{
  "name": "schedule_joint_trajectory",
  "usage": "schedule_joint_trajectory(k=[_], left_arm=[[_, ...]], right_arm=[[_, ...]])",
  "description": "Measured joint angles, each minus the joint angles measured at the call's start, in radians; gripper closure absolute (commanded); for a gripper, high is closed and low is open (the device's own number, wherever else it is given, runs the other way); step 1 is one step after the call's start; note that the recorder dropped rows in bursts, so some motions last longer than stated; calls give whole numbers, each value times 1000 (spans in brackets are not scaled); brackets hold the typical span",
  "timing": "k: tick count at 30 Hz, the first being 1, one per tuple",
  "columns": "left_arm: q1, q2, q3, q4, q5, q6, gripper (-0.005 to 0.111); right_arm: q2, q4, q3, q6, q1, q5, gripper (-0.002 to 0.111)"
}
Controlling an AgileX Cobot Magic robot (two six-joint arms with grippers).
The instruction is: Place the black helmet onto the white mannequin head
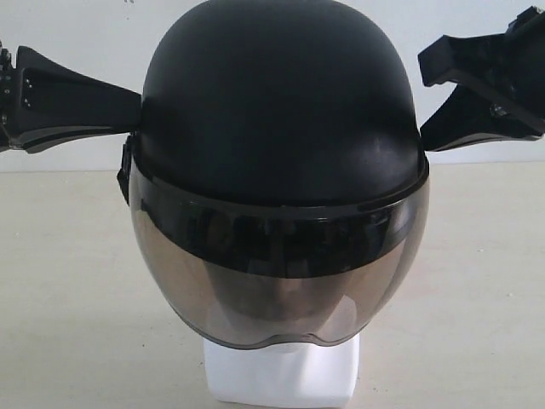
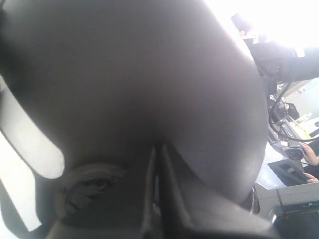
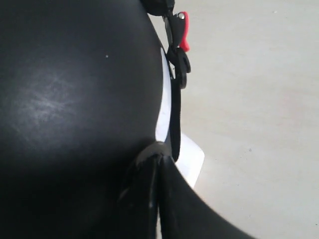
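Exterior view only: visor [image 1: 281, 281] of helmet [image 1: 281, 102]

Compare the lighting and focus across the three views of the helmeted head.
Exterior view: even, soft light and sharp focus; the black helmet shows faint sheen, its tinted visor darkens the white mannequin head. Left wrist view: helmet close, blurred, underexposed; bright background blown out. Right wrist view: dull sheen on the shell, soft focus; the red clip reads clearer.

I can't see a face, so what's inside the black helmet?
The white mannequin head. Its blocky neck pokes out below the black helmet, and a dim face shows through the tinted visor. The head's top is hidden by the shell.
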Motion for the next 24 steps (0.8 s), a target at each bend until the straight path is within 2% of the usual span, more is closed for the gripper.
schedule_joint_trajectory(k=[9, 24], left_arm=[[30, 0, 0, -11, 2, 0, 102], [30, 0, 0, -11, 4, 0, 102]], right_arm=[[-10, 10, 0, -8, -4, 14, 108], [-13, 12, 0, -8, -4, 27, 108]])
